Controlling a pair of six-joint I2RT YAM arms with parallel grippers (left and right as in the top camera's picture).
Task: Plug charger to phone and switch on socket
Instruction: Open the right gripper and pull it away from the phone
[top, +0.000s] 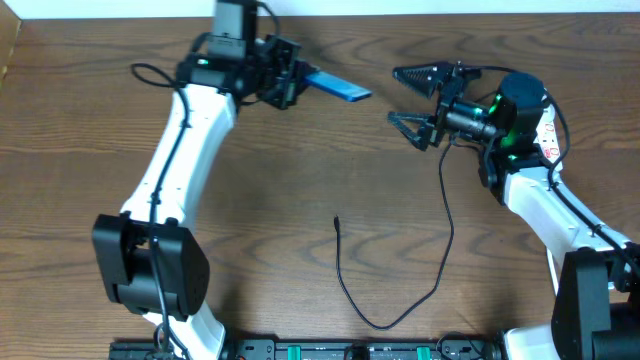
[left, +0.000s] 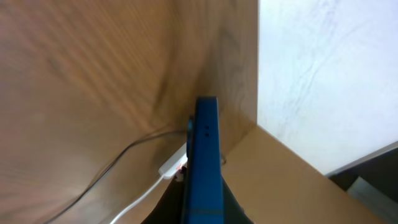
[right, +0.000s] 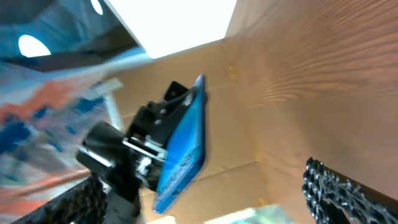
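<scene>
The left gripper (top: 297, 83) is clamping the slim, black-edged, blue-screened phone (top: 340, 88) by one end, holding it tilted above the brown wooden table (top: 300, 180) nr the far edge. The right gripper (top: 412, 100) is hanging w/ jaws spread wide, carrying nothing, facing the phone. The long thin black charger cable (top: 385, 326) is lying looped mid-table, its small plug tip (top: 337, 222) free. Cable's looking light & floppy, so prob. best pinching just behind the tip. Phone's glass: slick, fragile.
</scene>
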